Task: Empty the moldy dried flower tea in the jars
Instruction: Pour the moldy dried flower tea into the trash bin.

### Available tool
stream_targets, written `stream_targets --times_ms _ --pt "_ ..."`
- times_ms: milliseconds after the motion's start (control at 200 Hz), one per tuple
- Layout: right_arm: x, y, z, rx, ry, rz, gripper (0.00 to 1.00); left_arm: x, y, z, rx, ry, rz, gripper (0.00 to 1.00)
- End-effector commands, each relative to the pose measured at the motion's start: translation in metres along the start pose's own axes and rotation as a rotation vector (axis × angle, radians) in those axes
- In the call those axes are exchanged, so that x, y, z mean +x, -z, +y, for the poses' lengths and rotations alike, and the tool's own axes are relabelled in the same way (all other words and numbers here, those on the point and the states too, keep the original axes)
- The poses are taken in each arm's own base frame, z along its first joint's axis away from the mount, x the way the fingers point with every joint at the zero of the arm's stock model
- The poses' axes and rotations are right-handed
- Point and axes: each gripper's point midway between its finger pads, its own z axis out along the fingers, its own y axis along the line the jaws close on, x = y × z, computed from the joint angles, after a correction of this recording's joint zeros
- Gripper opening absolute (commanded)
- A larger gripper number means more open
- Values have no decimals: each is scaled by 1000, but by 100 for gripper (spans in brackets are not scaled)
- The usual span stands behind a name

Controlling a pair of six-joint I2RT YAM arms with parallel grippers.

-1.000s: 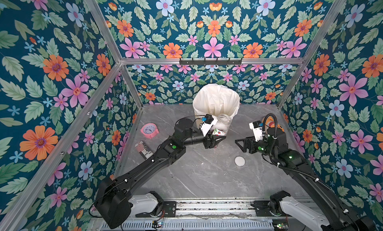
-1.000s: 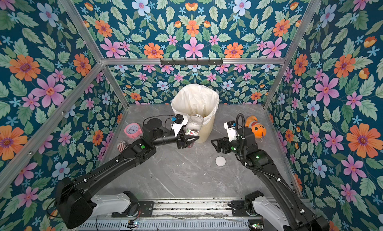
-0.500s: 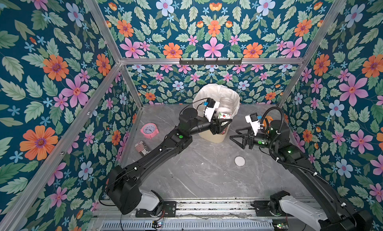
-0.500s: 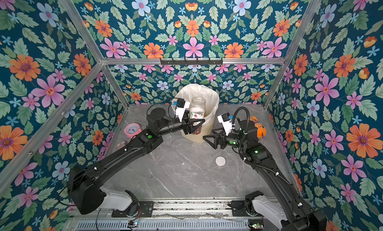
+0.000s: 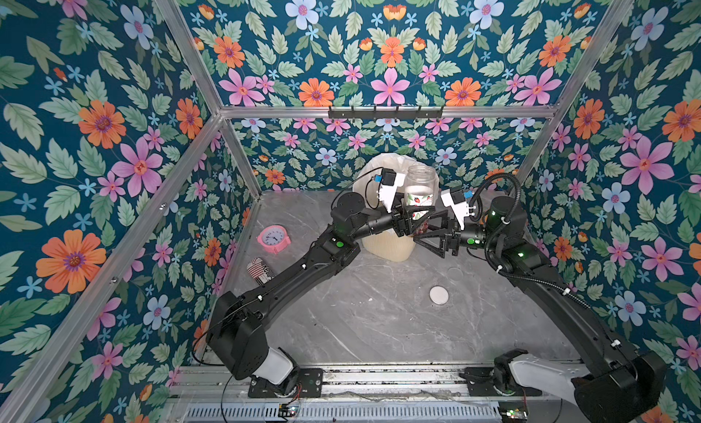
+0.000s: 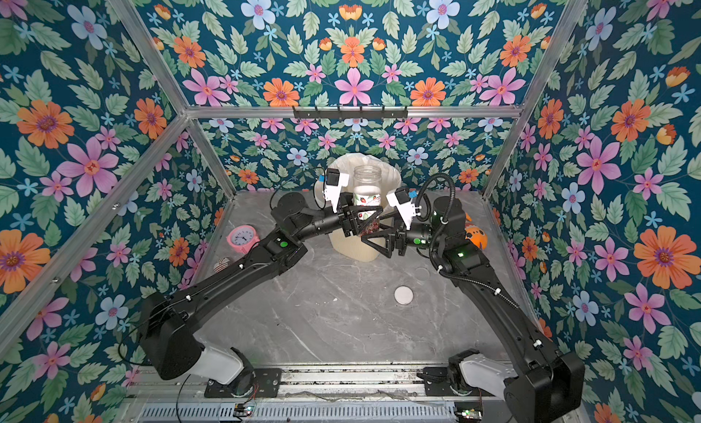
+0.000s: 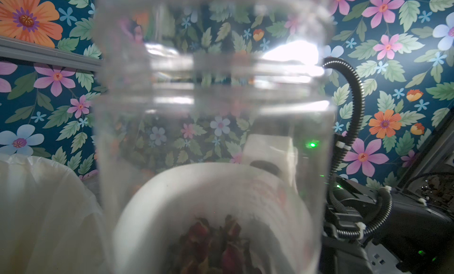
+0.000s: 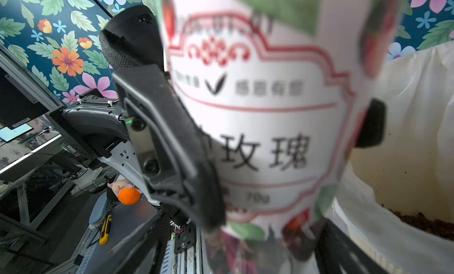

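Right now, the left gripper (image 5: 416,215) squeezes the small clear plastic jar (image 5: 419,180) with the red-marked white label around its middle. It holds the jar upright in the air beside the cream ribbed bin (image 5: 387,250). The right gripper (image 5: 424,237) has its fingers spread wide by the jar's bottom; touching or not, I cannot tell. Dark red dried flower tea (image 7: 216,240) sits low inside. The jar looks light and slippery, so the label band seems the best hold.
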Motion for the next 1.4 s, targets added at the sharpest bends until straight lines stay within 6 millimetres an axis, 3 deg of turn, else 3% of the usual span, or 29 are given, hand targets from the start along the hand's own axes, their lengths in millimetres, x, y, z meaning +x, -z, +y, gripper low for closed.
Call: stream_targets --times_ms 0,185,470,620,830,1150,1395 --pt "-5 -2 13 -71 67 5 87 -18 0 -23 97 -20 -61 61" --pt "-9 -5 7 -59 77 2 81 -24 1 -38 178 -4 -89 61" --pt "-11 -6 13 -102 55 22 59 -17 1 -47 239 2 -63 62" --pt "-9 -6 9 -84 34 32 51 -12 2 -45 221 -12 -37 71" --pt "-2 -6 0 -55 0 52 46 -14 5 -34 153 -30 -17 85" --pt "22 -2 -30 121 -19 157 43 -38 17 -11 30 -53 -4 90" --pt "37 1 -46 223 -16 244 41 -32 20 11 0 0 80 92"
